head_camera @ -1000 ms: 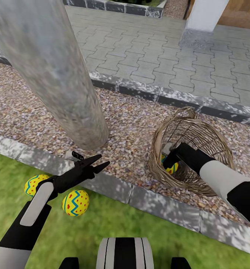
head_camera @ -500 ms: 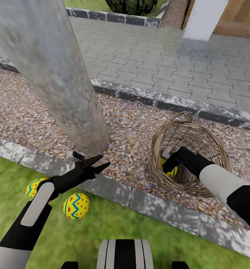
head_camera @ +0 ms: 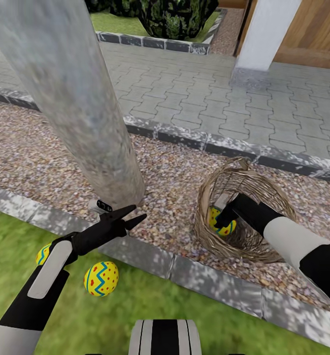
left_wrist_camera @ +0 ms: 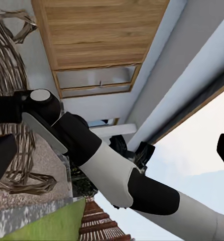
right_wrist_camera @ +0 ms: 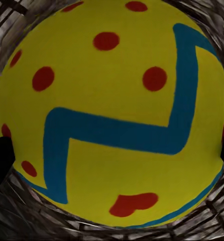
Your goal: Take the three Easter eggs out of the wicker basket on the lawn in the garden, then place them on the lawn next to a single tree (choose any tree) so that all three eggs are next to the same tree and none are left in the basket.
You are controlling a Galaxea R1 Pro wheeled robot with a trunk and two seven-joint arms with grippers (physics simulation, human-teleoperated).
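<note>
Head view | eggs on lawn [head_camera: 150, 305]: 2 | basket [head_camera: 263, 244] egg [head_camera: 219, 221]: 1, right pincer [head_camera: 217, 220] grasping | left pincer [head_camera: 133, 215] released

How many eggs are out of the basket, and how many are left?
Two eggs already lie on the lawn near the tree. The last egg sits in the basket, with the right gripper at it. It must be lifted out and put by the other two.

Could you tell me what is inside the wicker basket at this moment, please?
One Easter egg sits inside the wicker basket, with the right gripper reaching in at it. The arm covers part of the basket's floor.
</note>
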